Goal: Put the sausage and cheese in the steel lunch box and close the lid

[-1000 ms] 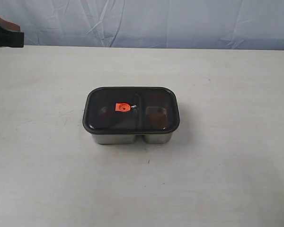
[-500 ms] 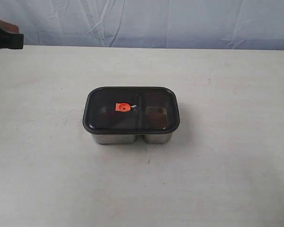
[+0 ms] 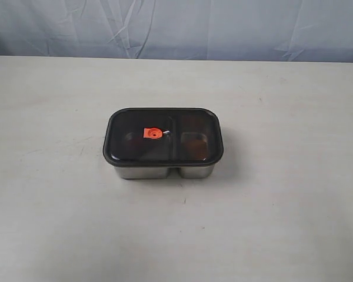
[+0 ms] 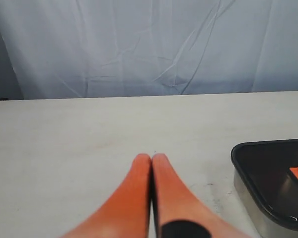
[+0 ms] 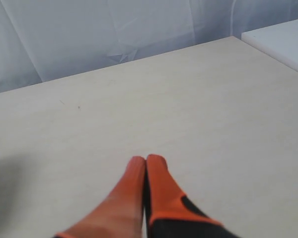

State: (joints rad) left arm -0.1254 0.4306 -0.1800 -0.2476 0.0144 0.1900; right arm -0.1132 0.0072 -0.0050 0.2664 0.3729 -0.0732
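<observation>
Pale table (image 3: pixel 282 223) w/ wrinkled blue-white cloth backdrop (image 3: pixel 223 29) at 12 o'clock. We see the steel lunch box (image 3: pixel 165 171) near table centre, long side running 9 to 3, lid (image 3: pixel 194 126) seated flat on top, covering both compartments. Orange valve (image 3: pixel 152 134) sits just toward 9 o'clock of lid centre. Contents under dark lid too dim to tell. Left gripper (image 4: pixel 152 157): orange fingers (image 4: pixel 134 188) pressed together, nothing btwn them, above bare table, box corner nearby. Right gripper (image 5: pixel 146 159): fingers together too, empty, over bare table
</observation>
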